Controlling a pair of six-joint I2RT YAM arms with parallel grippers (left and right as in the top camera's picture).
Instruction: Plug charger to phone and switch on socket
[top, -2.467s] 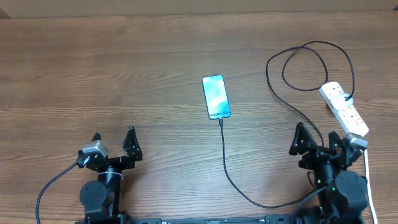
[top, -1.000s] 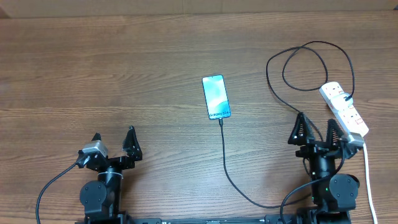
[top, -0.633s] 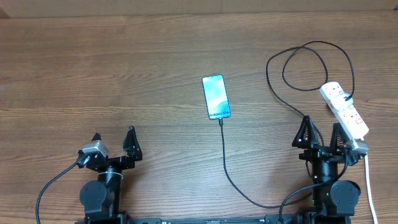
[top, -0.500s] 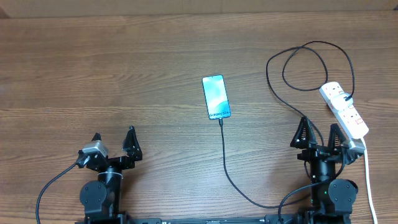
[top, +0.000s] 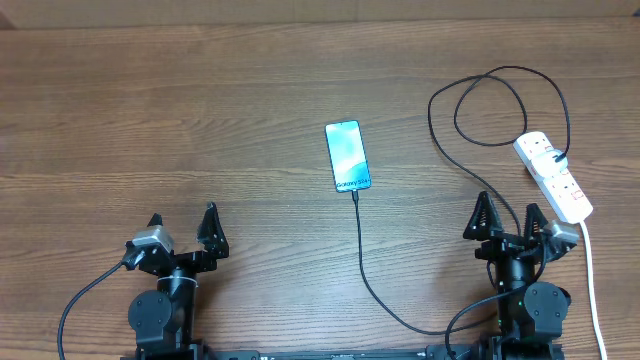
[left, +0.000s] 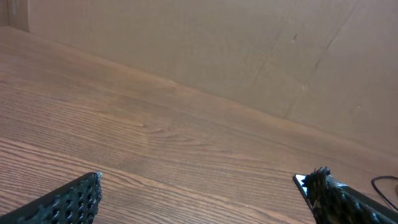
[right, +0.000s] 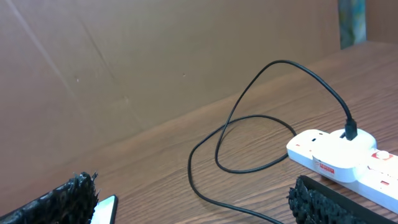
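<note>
Right pincer (top: 508, 214): wide open, holding nothing, raised high over the near edge of the tabletop (top: 200, 100), just beside the socket's near end.
Left pincer (top: 182, 216): wide open too, empty, well apart from everything.
Cable (top: 360, 250): thin, black, floppy. Its tip touches the phone's near end. It looks plugged in, but I cannot be sure. Best to grab the stiff little tip, not the soft part.
Socket (top: 560, 185): white, on the right, with a plug in it. Probably light, so it may slide. Push its switch straight down.
Phone (top: 348, 155): in the middle, flat, screen up. Smooth, slippery, easy to crack. Hold its side edges.
</note>
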